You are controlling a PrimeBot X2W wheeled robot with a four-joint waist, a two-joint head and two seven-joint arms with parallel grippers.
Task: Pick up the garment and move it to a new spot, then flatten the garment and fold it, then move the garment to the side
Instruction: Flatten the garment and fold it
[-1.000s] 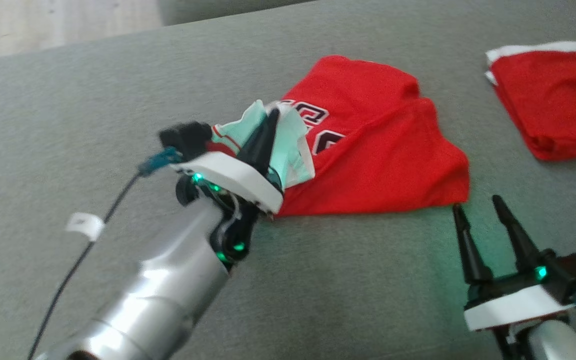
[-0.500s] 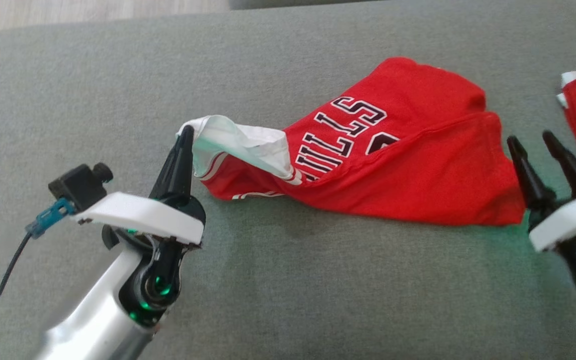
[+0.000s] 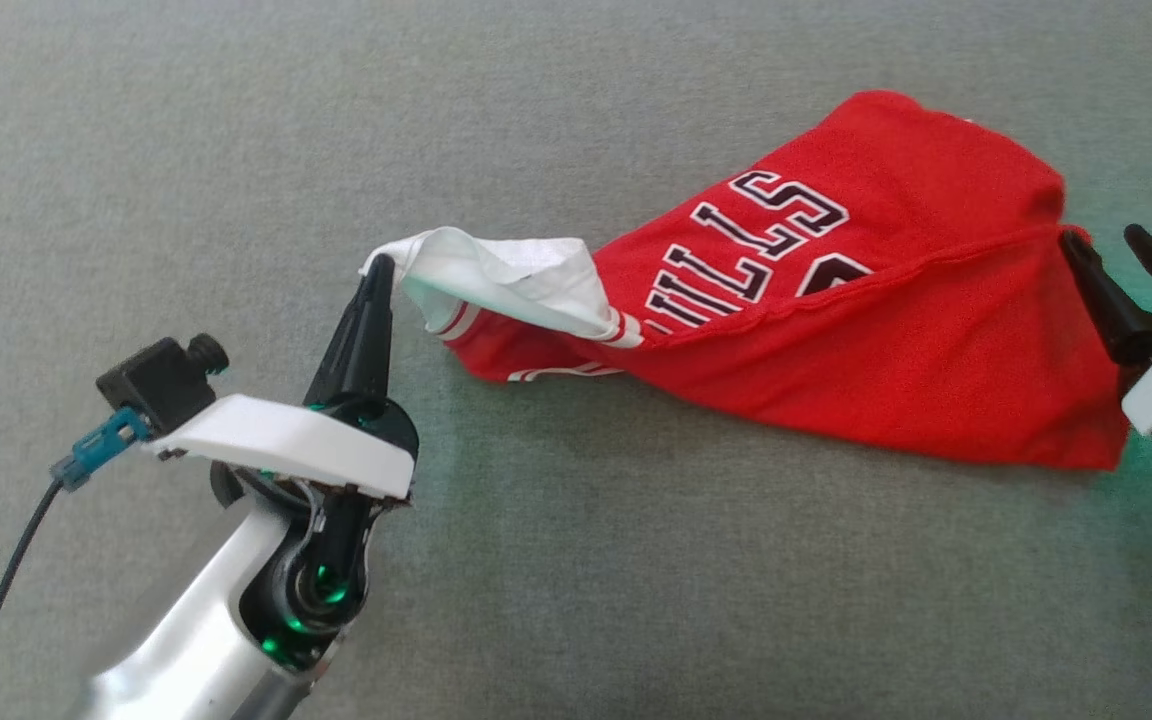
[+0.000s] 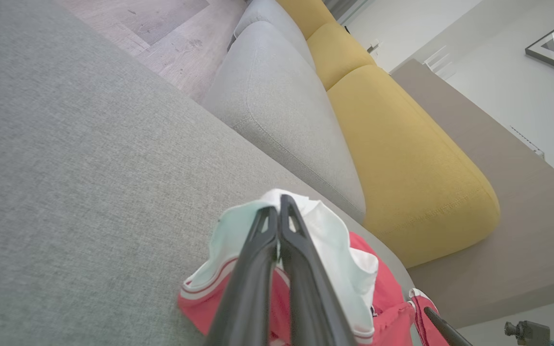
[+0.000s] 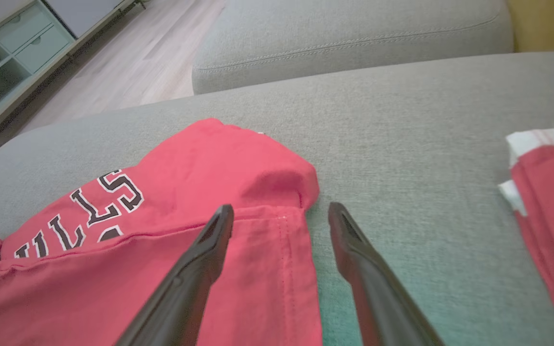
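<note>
Jersey (image 3: 886, 350), red with white trim and dark lettering, lies bunched and creased on the grey sofa seat (image 3: 186, 150). Its trimmed left end is lifted a little off the fabric, and its right edge rests on the seat. The left fingers (image 3: 376, 285) are pressed together on that white-trimmed edge, pinching it at their tips. The right fingers (image 3: 1101, 290) stand wide apart at the jersey's right edge. In the right wrist view one finger sits over the red cloth and the other over bare seat, with the edge between them; I cannot tell whether they touch it. Further right, well apart, lies a folded red garment (image 5: 551, 202).

This looks like the jersey being stretched out ahead of flattening, with folding not begun. The next move likely calls for the right fingers to come down and close on that edge, then for both arms to draw apart until the creases go.
</note>
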